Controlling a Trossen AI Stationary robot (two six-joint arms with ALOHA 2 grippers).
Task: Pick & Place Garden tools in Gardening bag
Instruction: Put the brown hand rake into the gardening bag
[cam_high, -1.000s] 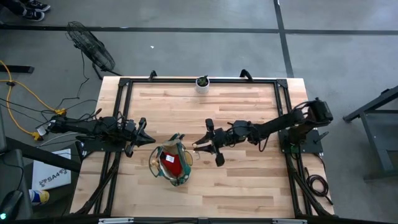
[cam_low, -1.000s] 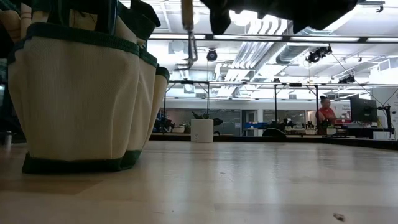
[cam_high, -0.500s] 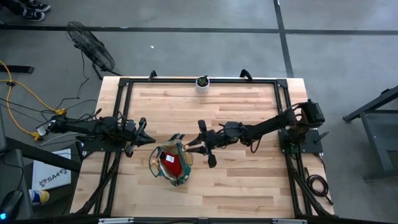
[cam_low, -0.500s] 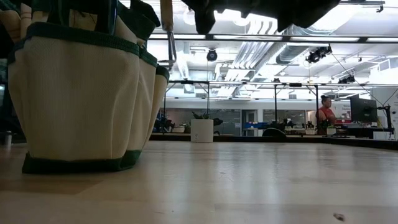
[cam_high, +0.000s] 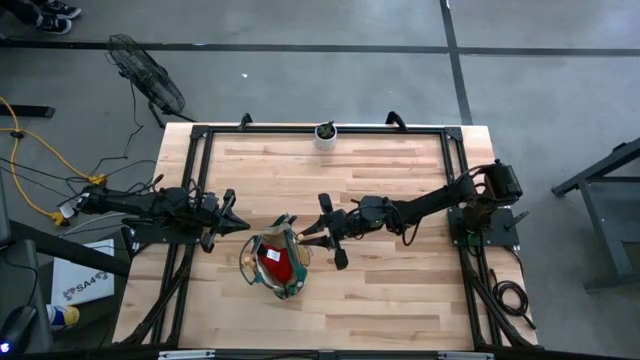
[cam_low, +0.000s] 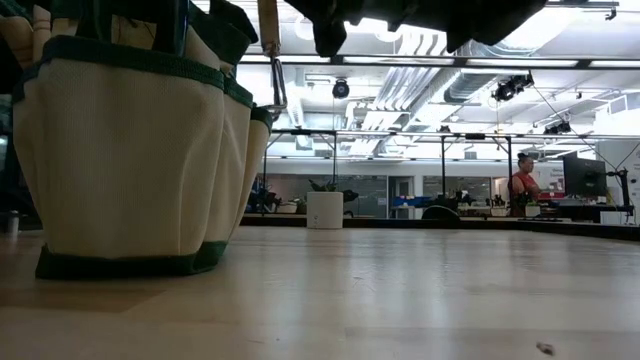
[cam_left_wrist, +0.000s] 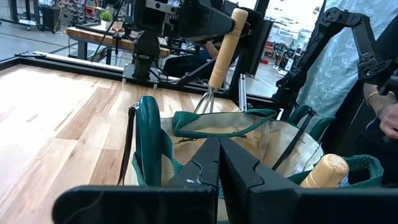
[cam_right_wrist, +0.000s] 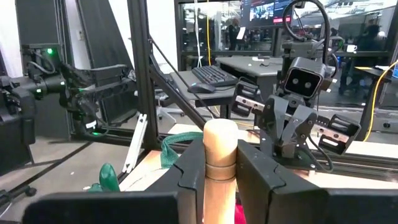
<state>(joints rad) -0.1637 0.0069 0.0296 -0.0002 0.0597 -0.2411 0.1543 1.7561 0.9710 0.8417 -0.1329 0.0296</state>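
Observation:
The tan gardening bag (cam_high: 246, 264) with green trim stands on the table left of the middle, with a red item (cam_high: 272, 262) inside. It also shows in the low view (cam_low: 130, 150) and in the left wrist view (cam_left_wrist: 273, 134). My right gripper (cam_high: 316, 238) is at the bag's right rim, shut on a wooden-handled hand fork (cam_left_wrist: 222, 50). My left gripper (cam_high: 238, 225) is shut and empty, just left of the bag. Another wooden handle (cam_left_wrist: 326, 171) sticks up from a bag pocket. My right gripper pinches the fork's wooden handle (cam_right_wrist: 220, 155) between its two fingers, near the handle's upper end. The fingers come about level from the table's right side and lie across the handle. The fork hangs a little tilted, its tines (cam_left_wrist: 204, 104) down at the bag's right rim, clear of the table.
A small white pot (cam_high: 325, 133) with a green plant stands at the table's far edge. A black frame (cam_high: 200, 135) runs around the table. There is bare wood right of the bag and toward the near edge. A person (cam_low: 522, 180) is far off in the room.
My right gripper has carried the fork toward the table's left, up to the bag's right rim, and has then kept still. The fork has stayed hanging with its tines down. The bag has not moved.

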